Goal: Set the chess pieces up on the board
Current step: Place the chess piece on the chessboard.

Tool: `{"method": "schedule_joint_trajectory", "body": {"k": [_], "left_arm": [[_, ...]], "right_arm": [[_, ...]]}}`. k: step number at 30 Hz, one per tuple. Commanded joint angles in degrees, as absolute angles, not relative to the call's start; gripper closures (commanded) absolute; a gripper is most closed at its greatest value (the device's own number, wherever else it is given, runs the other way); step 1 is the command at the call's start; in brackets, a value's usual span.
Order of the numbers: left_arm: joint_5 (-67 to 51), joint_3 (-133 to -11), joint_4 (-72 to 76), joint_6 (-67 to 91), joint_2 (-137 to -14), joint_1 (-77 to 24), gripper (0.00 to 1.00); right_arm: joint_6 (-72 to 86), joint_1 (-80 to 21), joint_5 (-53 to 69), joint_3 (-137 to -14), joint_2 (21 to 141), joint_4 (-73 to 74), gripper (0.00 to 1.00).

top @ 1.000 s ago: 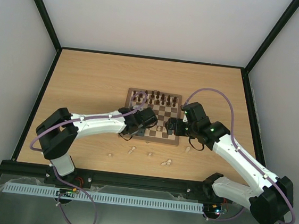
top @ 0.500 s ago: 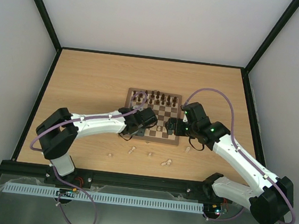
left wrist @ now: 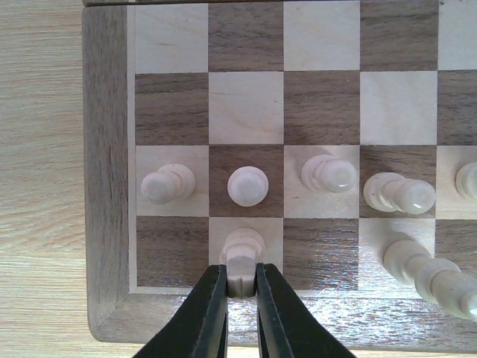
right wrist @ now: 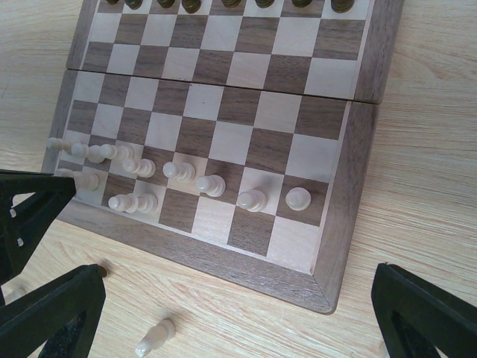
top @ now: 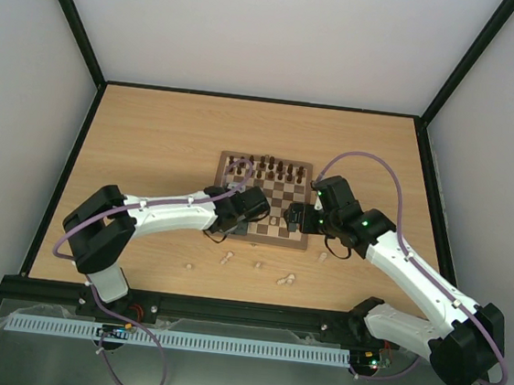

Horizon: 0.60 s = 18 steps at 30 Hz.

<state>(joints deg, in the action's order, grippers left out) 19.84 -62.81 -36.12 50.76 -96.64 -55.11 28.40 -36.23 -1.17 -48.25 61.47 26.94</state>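
On the board's (left wrist: 104, 224) edge row, left gripper (left wrist: 241, 282) clamps an upright cream piece (left wrist: 244, 245); right wrist view, unlike left, shows right gripper (right wrist: 238, 313) agape, loose piece (right wrist: 155, 337) lying on table (right wrist: 417, 186).

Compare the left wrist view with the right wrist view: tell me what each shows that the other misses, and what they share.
Only the left wrist view shows clearly the left gripper shut on a pale chess piece, which stands on a light square in the edge row of the board.

Only the right wrist view shows the dark brown pieces along the far edge, a fallen pale piece on the table, and the right gripper open wide.

Both show the board's near squares and the row of pale pawns.
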Motion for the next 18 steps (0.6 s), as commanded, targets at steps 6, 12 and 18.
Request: {"method": "schedule_joint_trajectory", "body": {"k": [6, 12, 18], "left_arm": [[20.33, -61.79, -37.44, 51.06, -96.61, -55.31, 0.89], [20.25, -61.96, -38.34, 51.14, -95.69, -55.66, 0.89], [20.09, -61.91, -38.65, 51.63, -95.69, -56.24, 0.89]], "right_arm": [[27.6, -36.12, -0.55, -47.49, 60.46, 27.67, 0.01], [27.6, -36.12, -0.62, -47.49, 60.47, 27.59, 0.01], [27.6, -36.11, -0.53, -47.5, 60.38, 27.59, 0.01]]}}
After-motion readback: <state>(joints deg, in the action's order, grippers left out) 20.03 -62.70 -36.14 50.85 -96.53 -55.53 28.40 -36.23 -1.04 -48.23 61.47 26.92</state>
